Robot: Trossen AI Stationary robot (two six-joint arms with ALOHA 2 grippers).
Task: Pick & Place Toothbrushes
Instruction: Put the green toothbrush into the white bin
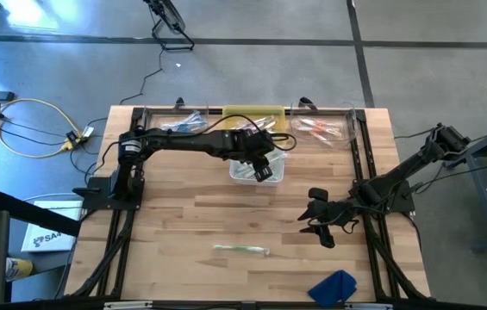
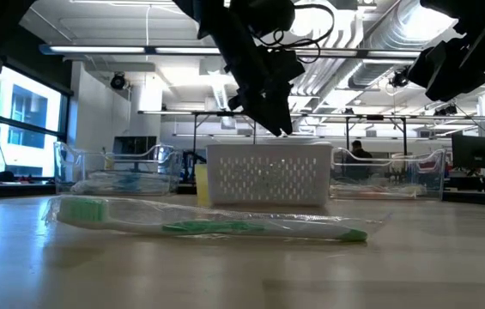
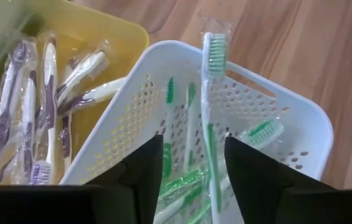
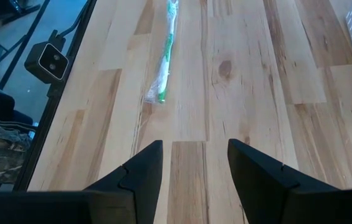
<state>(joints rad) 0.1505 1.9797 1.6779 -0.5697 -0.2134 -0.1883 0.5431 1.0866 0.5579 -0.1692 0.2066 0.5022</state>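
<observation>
Left gripper [image 3: 193, 177] hangs parted above the white basket [image 3: 300, 118], a green toothbrush [image 3: 210, 118] loose between its fingers.

The left arm reaches across the far side of the counter, its gripper [image 1: 263, 169] pointing down, jaws apart. The right arm waits, bent low, its gripper [image 1: 318, 222] empty with jaws spread.

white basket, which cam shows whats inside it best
The left wrist view: it looks down into the white basket, showing green toothbrushes between the open left gripper fingers. The high view shows the basket small, partly under the arm. The low view shows only its perforated wall. The right wrist view doesn't show its inside.
</observation>
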